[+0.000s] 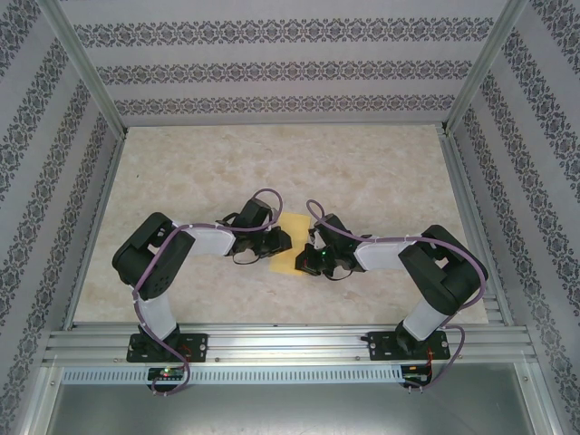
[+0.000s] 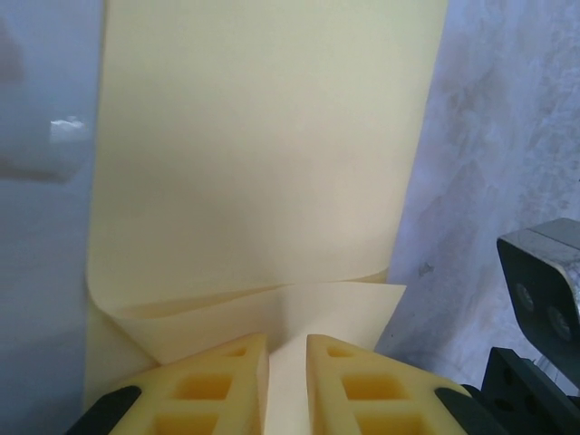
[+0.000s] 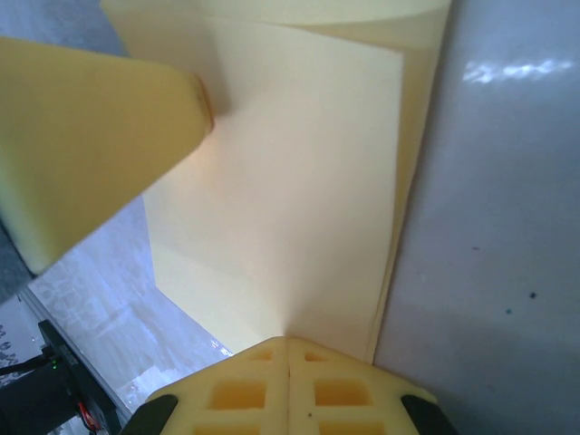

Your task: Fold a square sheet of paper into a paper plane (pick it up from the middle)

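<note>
From above, the sheet of paper is a folded yellow strip, mid-table toward the near edge, between the left gripper and right gripper — both arms bent inward, bare table beyond. Left wrist view: fingers part open, a curled-over flap between them. Right wrist view: fingers pressed together on the sheet's edge — layers doubled.

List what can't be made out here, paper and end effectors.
- Top external: the square sheet of paper is partly covered by the left end effector and right end effector; creases too small to read.
- Left wrist: frame top cuts off the sheet's far end.
- Right wrist: a blurred yellow finger hides the sheet's upper-left part.
</note>
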Robot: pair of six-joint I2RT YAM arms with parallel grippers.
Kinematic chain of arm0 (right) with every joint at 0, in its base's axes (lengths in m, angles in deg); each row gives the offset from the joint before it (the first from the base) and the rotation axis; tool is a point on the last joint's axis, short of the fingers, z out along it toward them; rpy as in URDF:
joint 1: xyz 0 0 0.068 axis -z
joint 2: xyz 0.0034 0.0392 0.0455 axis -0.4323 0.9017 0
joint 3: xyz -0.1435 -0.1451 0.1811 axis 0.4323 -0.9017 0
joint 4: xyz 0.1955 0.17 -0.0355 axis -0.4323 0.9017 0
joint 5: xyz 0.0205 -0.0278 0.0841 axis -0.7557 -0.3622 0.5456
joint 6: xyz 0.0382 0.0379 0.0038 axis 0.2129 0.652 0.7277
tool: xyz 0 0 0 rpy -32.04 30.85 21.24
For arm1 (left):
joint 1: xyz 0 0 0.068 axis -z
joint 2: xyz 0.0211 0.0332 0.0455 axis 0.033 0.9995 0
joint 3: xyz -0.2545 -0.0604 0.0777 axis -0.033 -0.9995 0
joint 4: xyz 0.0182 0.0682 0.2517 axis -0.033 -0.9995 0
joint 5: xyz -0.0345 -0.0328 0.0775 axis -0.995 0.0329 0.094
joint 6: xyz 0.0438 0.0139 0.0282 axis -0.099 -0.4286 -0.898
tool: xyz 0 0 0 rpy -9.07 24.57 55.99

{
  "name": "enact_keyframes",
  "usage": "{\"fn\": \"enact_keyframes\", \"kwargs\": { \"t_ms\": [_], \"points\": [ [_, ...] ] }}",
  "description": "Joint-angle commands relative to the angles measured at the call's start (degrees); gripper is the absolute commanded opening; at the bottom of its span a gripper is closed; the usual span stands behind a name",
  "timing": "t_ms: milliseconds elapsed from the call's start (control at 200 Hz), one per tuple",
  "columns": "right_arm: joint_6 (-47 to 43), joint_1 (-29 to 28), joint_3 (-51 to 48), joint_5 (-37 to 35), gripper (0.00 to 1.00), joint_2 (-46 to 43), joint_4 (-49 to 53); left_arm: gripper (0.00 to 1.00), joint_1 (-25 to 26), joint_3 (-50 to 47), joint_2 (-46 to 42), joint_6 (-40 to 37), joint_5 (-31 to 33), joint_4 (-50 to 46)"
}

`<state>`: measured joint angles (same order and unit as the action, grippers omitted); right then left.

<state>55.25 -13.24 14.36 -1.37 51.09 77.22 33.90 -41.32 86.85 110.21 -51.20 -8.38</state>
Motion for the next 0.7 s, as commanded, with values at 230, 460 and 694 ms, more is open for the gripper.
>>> {"fn": "enact_keyframes", "kwargs": {
  "t_ms": [230, 460, 694],
  "points": [
    [-1.3, 0.5, -2.3, -3.8, 0.01, 3.5, 6.7, 0.20, -3.5, -0.1, -0.1, -3.3, 6.3, -2.4],
    [-1.4, 0.5, -2.7, -3.7, 0.01, 3.0, 6.9, 0.21, -5.8, 0.9, 0.5, -3.5, 6.1, -3.5],
    [-1.7, 0.5, -2.3, -3.0, 0.01, 3.2, 7.1, 0.21, -7.1, 2.2, 1.6, -4.5, 6.6, -5.5]
  ]
}}
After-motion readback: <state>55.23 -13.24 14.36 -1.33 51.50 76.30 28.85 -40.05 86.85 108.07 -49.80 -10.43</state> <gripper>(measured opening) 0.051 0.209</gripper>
